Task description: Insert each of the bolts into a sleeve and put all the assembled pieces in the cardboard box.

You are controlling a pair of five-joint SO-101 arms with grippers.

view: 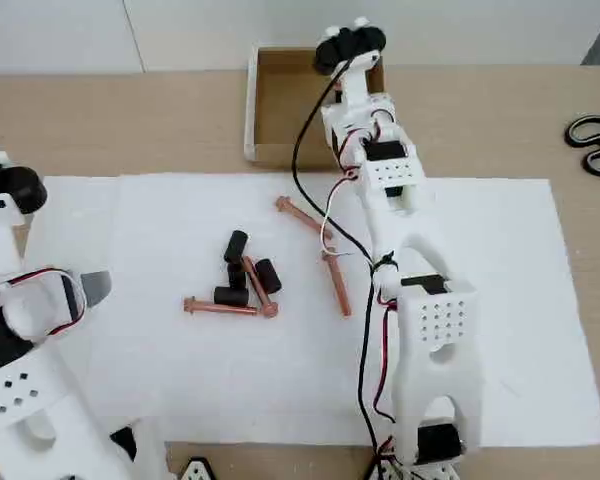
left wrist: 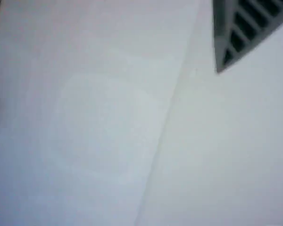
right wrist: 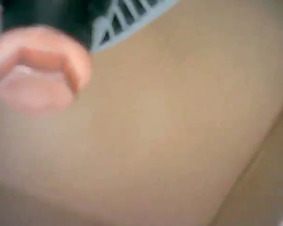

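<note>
Copper bolts (view: 337,283) lie loose on the white paper (view: 180,400) that covers the middle of the desk (view: 100,120). Four show: two cross in a heap with the black sleeves (view: 236,245), and two lie apart toward the right arm, one of them just beside it. The sleeves in the heap are touching or nearly touching each other.

The box (view: 265,100) stands at the far edge of the desk, just beyond the paper. The right arm stretches from the near edge across the paper to it, and the right gripper (view: 348,50) hangs over the box's right side. In the right wrist view a ribbed grey finger (right wrist: 127,19) sits against a black sleeve, with a bolt head (right wrist: 35,70) sticking out of it, so the gripper is closed on this sleeved bolt above the cardboard floor (right wrist: 179,117).

The left gripper (view: 93,288) rests over the paper's left edge, near the desk's left side, well apart from the heap. Whether it is wide or narrow I cannot tell.

Scissors (view: 595,140) lie at the desk's right edge.
</note>
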